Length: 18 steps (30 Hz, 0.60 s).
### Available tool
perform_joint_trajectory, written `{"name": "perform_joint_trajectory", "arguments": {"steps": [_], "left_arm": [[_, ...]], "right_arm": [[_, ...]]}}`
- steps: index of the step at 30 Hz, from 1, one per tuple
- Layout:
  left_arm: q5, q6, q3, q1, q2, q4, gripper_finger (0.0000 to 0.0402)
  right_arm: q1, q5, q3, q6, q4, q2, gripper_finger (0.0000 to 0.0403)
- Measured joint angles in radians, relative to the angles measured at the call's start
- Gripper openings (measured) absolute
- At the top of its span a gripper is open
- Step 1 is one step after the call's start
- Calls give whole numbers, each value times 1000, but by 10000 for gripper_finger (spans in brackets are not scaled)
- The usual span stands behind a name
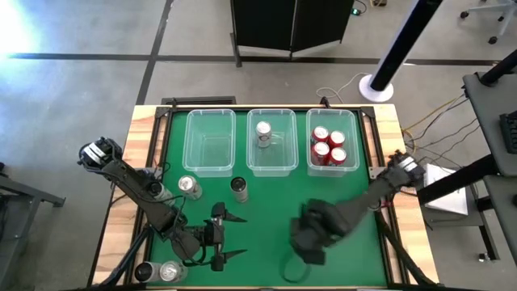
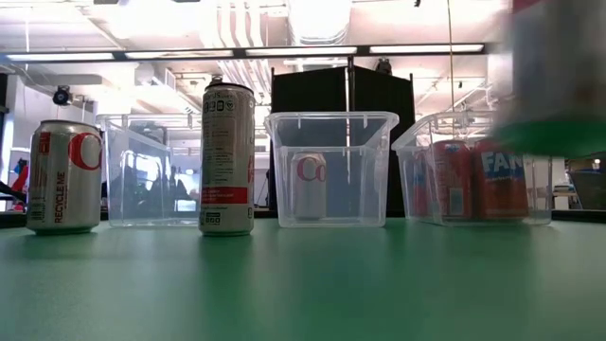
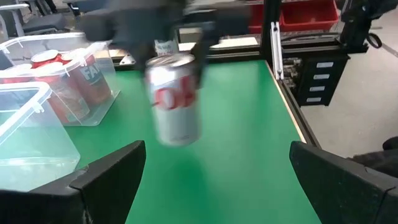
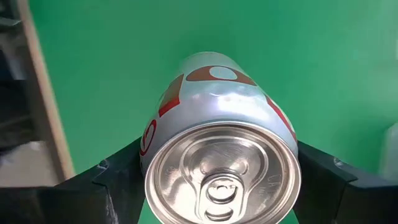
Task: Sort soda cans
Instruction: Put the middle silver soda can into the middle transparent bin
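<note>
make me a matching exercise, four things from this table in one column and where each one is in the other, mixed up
Things:
1. red cans
2. silver can held by the right gripper
3. tall silver can
4. left gripper

Places or states:
A. standing on the green mat in front of the bins
B. open and empty, low over the mat near the front edge
C. in the right bin
D. lifted off the mat, gripped on both sides

Pairs: 1-C, 2-D, 3-A, 4-B
</note>
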Motion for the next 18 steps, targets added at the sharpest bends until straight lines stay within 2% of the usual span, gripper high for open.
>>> {"name": "perform_joint_trajectory", "arguments": {"steps": [9, 18], "left_arm": [[0, -13, 0, -19, 0, -42, 382], [1, -34, 0, -28, 0, -77, 382]], "right_arm": [[-229, 6, 50, -341, -13, 93, 295], [-296, -1, 46, -470, -13, 153, 299]]}}
